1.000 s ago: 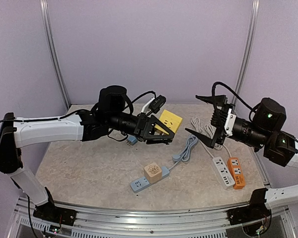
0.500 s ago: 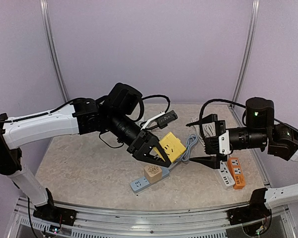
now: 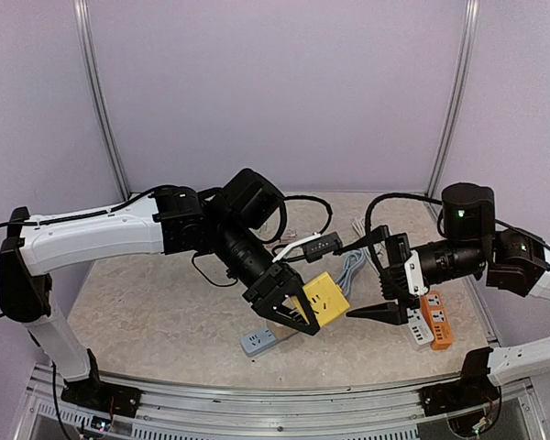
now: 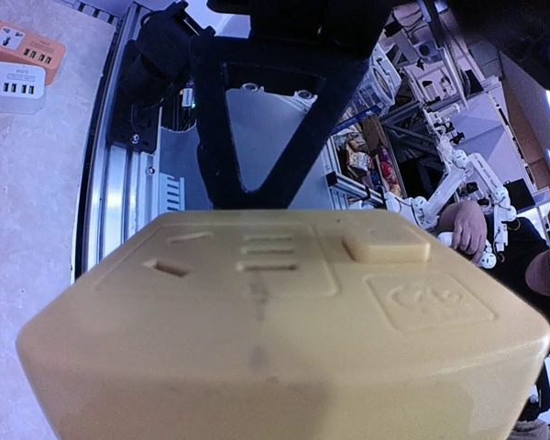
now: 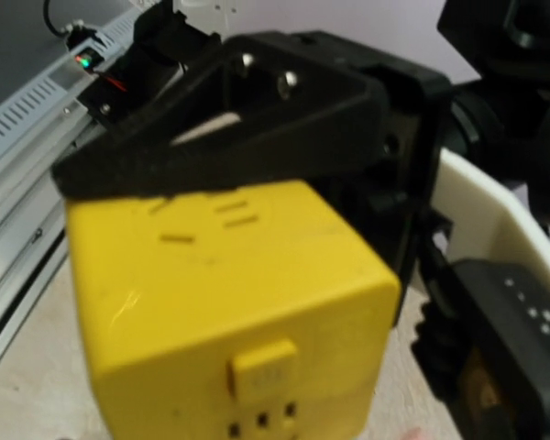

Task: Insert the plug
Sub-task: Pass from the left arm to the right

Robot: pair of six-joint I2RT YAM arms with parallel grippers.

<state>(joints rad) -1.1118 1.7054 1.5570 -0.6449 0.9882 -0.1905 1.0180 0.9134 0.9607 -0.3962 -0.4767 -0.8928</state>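
The plug is a yellow cube (image 3: 323, 295) with socket slots on its faces, and its prongs are hidden. My left gripper (image 3: 302, 307) is shut on it and holds it above the front middle of the table. The cube (image 4: 284, 312) fills the left wrist view, with one black finger (image 4: 275, 110) of the left gripper beyond it. My right gripper (image 3: 371, 280) stands open just right of the cube, facing it and apart from it. In the right wrist view the cube (image 5: 229, 302) is close, and the left gripper's fingers (image 5: 229, 119) clamp its far side.
A blue power strip (image 3: 258, 341) lies under the left gripper near the front edge. A white strip (image 3: 416, 328) and an orange strip (image 3: 434, 323) lie side by side at the right. A grey cable (image 3: 353, 264) runs across the table behind the cube.
The left arm has carried the yellow cube down and forward. The right gripper has swung left and lower toward it. The left gripper now hides the beige cube on the blue strip.
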